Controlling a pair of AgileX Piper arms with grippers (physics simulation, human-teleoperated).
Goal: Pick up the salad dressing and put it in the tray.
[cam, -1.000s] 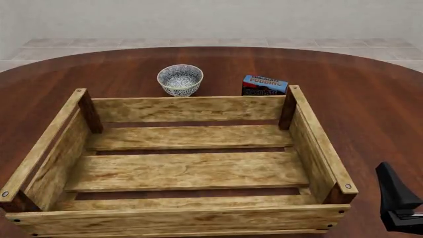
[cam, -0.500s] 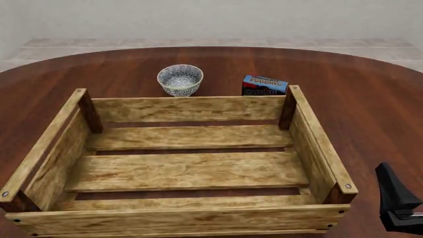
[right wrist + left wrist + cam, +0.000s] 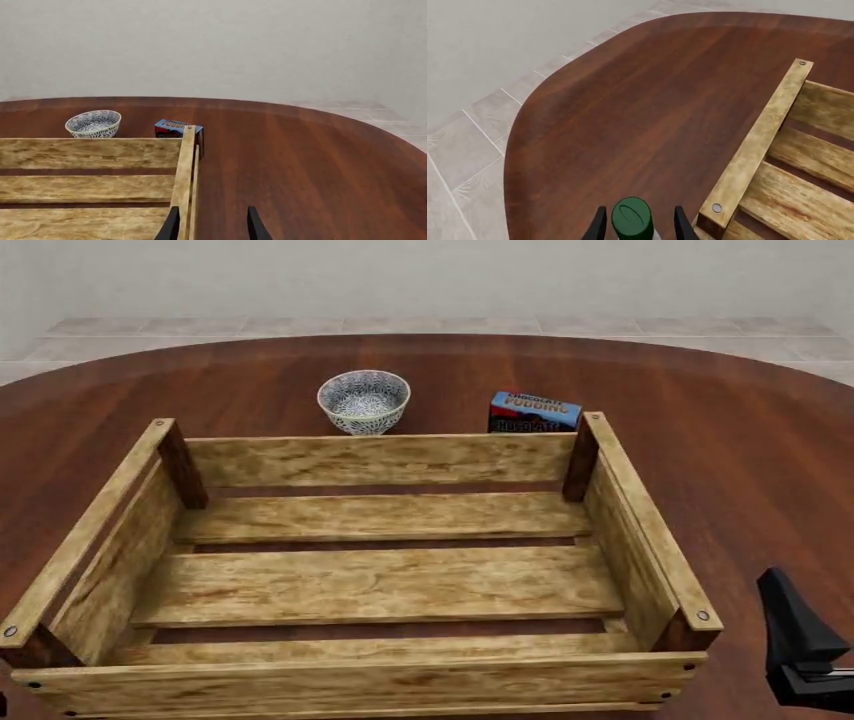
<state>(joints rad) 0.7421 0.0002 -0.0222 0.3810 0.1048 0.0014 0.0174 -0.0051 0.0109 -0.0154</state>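
The salad dressing shows only in the left wrist view, as a dark green cap [image 3: 631, 218] standing on the table just outside the tray's corner post. My left gripper [image 3: 639, 227] is open, with one finger on each side of the cap and a small gap on both sides. The tray [image 3: 360, 680] is a large light-wood crate in the middle of the table and holds nothing; it also shows in the left wrist view [image 3: 758, 142] and the right wrist view [image 3: 183, 172]. My right gripper [image 3: 212, 227] is open and empty beside the tray's right wall; its arm [image 3: 801, 640] shows at the lower right of the front view.
A small patterned white bowl [image 3: 363, 400] and a blue-and-dark chocolate pudding box [image 3: 534, 412] stand on the table behind the tray's far wall; both also show in the right wrist view, bowl [image 3: 93, 123] and box [image 3: 175, 127]. The round wooden table's edge [image 3: 517, 150] runs close to the bottle.
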